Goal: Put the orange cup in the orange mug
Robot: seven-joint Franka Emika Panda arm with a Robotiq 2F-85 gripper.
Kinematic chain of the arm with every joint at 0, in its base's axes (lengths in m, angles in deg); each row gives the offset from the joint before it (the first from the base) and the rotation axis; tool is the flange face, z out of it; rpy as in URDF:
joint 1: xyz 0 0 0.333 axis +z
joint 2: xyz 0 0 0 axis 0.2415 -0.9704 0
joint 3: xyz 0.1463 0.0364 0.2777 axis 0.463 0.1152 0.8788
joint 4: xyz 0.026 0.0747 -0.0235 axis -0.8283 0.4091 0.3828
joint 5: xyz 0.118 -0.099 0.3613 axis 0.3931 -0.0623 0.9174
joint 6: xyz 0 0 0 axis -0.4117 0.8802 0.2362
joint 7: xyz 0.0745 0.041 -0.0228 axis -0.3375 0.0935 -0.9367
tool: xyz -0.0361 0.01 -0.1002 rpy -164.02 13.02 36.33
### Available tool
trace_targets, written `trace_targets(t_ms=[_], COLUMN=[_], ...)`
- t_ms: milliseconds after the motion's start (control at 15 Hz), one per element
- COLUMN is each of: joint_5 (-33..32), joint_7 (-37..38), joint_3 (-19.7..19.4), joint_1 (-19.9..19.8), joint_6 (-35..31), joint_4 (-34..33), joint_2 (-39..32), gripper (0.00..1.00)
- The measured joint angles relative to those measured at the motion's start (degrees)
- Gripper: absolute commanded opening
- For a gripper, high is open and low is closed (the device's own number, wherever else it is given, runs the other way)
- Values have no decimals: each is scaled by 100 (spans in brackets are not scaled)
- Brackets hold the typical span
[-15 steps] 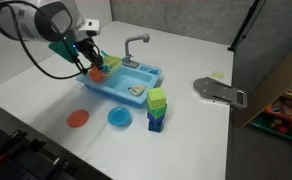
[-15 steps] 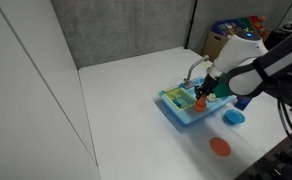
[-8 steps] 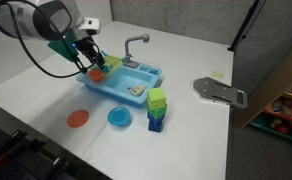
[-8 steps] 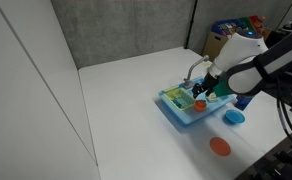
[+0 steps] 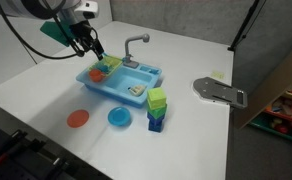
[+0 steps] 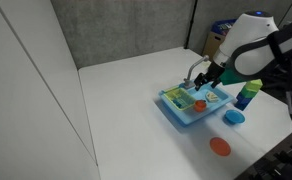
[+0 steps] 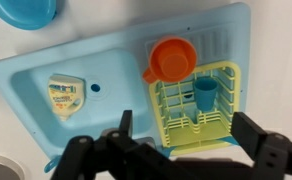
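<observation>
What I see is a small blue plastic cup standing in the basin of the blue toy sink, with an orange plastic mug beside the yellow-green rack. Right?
Not quite. The wrist view shows the small blue plastic cup standing inside the yellow-green rack, not in the basin of the blue toy sink. The orange plastic mug is indeed beside that rack.
</observation>
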Motion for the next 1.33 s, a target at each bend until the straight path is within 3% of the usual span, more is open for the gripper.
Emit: trace_targets(t_ms=[600,1333], joint_5=[2,0], joint_7=[-796,-1586], joint_3=[98,108], joint_1=[-479,-816], joint_6=[1864,4601], joint_4=[14,-161], joint_2=[1441,3306], gripper=[100,100])
